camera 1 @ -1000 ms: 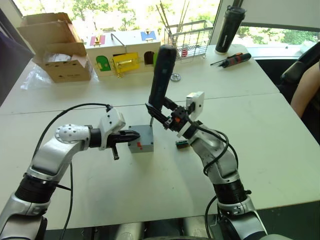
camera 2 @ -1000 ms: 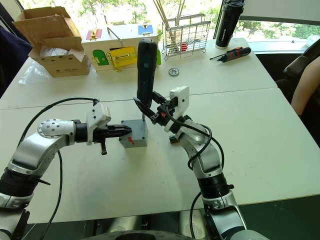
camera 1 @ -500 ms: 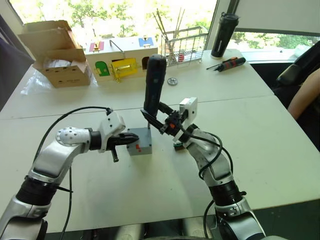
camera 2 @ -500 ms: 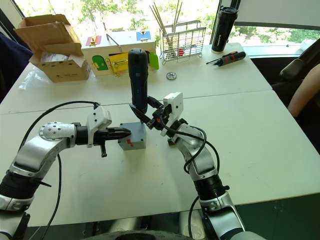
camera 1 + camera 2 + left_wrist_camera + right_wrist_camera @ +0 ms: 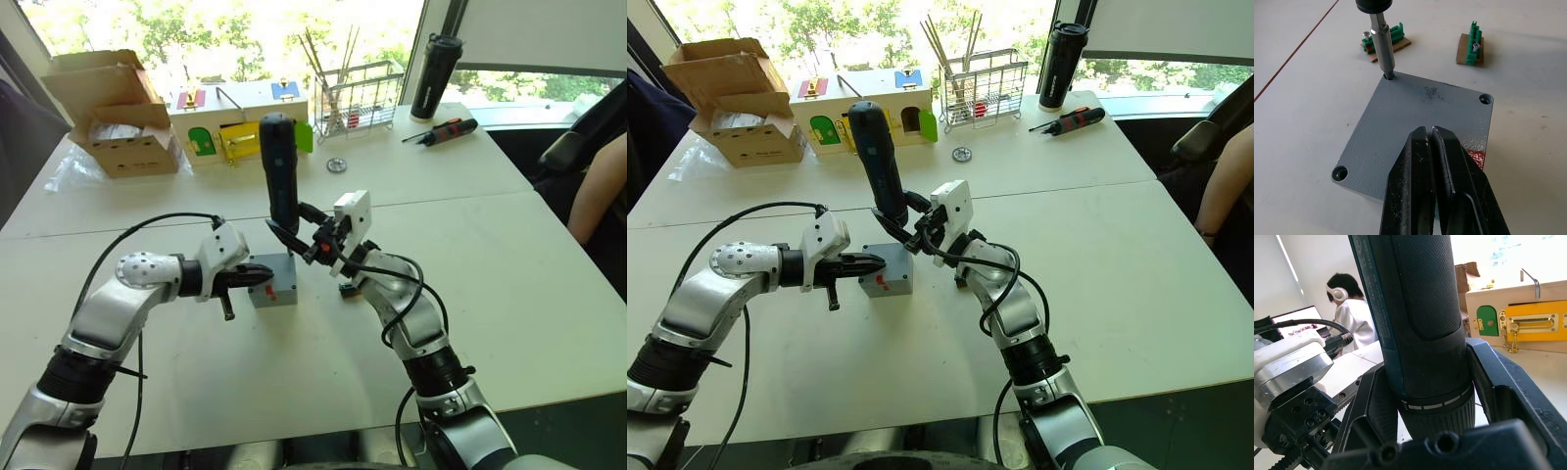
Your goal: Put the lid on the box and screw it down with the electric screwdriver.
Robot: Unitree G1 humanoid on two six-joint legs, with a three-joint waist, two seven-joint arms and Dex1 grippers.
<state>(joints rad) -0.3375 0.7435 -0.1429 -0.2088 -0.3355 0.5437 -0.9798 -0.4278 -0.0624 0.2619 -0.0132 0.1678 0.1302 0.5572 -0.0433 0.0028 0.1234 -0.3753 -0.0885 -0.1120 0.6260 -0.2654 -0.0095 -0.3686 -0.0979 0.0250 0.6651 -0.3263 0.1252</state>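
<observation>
The box [image 5: 275,281] is taken as the landmark; it stands on the white counter [image 5: 509,284], with the lid [image 5: 1420,127] already laid flush on it. To the left of the box, the left tool [image 5: 257,275] is seen with its fingers closed together and nothing between them, the tips resting on the lid near the red mark. Above the far corner of the box, the screwdriver [image 5: 278,178] is clamped in the right tool [image 5: 297,238], and its bit is seated in the corner hole. For this step, the screwdriver should be kept upright over the hole, the lid pressed down steadily, and the push kept light so the bit is not slipped out.
</observation>
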